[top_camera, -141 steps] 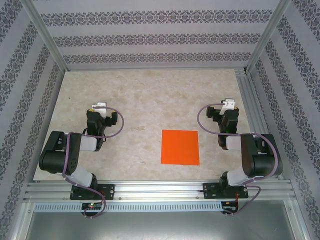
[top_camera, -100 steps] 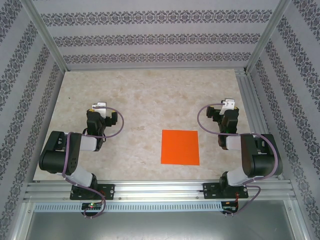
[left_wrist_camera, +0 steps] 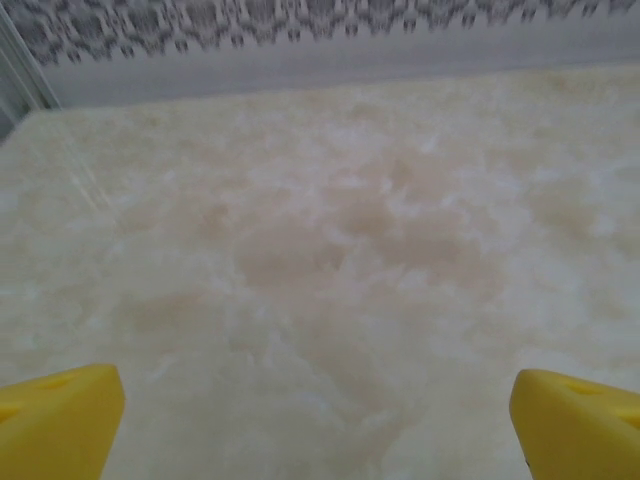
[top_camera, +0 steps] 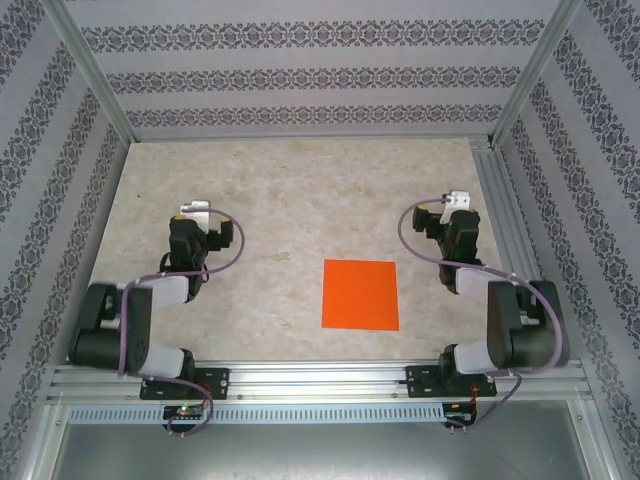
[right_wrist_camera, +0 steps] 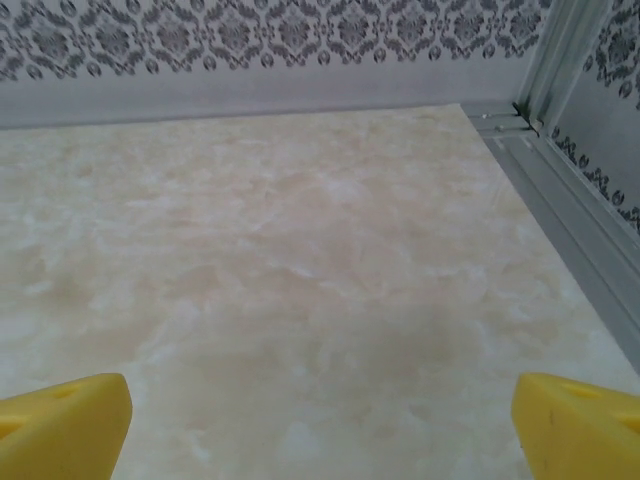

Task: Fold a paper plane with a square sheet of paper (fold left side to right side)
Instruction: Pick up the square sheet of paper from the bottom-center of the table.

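The square sheet of paper (top_camera: 360, 293) lies flat (unfolded) between the left gripper (left_wrist_camera: 318, 420) and right gripper (right_wrist_camera: 320, 420), both spread wide.

Worktop (top_camera: 300, 190): pale beige, marbled, matt finish. Walls (top_camera: 300, 75) on three sides w/ grey-and-white damask bands; on the back wall the bands run horizontal. Alu posts (top_camera: 92, 80) slant up from the far L & R corners. Side rail (top_camera: 505, 210), also alu, runs along the worktop's R edge and meets the R post at the far corner. Front rail (top_camera: 320, 378) spans the near edge, slotted strip (top_camera: 320, 412) just below it, then a plain grey panel (top_camera: 320, 450).
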Controlling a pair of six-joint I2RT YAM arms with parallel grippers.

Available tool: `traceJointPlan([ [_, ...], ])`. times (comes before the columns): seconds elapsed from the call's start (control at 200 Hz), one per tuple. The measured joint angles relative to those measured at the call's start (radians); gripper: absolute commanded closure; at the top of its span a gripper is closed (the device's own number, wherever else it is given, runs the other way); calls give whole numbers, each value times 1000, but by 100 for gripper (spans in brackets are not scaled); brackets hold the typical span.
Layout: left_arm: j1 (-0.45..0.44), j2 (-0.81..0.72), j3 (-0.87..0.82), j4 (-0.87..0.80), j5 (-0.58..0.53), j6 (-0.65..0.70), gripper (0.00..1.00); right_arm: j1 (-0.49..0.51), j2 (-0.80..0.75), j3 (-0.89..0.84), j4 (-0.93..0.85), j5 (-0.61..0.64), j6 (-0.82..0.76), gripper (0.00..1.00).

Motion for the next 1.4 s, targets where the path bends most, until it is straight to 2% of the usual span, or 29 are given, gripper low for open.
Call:
traceJointPlan([
  [0.145, -2, -245, 151, -193, 60, -148, 0, 7, -193, 120, -219, 2, 78, 2],
  [0.29, -51, -296, 256, -355, 166, -312, 0, 48, -306, 208, -491, 11, 224, 2],
  [0.35, -122, -290, 263, -430, 195, -358, 0, 56, -314, 225, -599, 1, 290, 2],
  [0.47, -345, -250, 262, -578, 237, -430, 0, 83, -307, 207, -794, -48, 403, 2],
  [0.609, -575, -167, 262, -636, 276, -505, 0, 193, -291, 155, -958, -76, 496, 2],
  [0.714, -696, -80, 263, -633, 306, -557, 0, 286, -270, 117, -1017, -77, 552, 2],
  [0.874, -806, 60, 264, -623, 326, -618, 0, 383, -200, 102, -1052, -34, 620, 2],
  [1.119, -892, 219, 265, -557, 351, -707, 0, 464, -77, 112, -1054, 16, 660, 2],
  [1.399, -923, 269, 277, -522, 370, -759, 0, 521, 18, 143, -1058, 48, 699, 2],
])
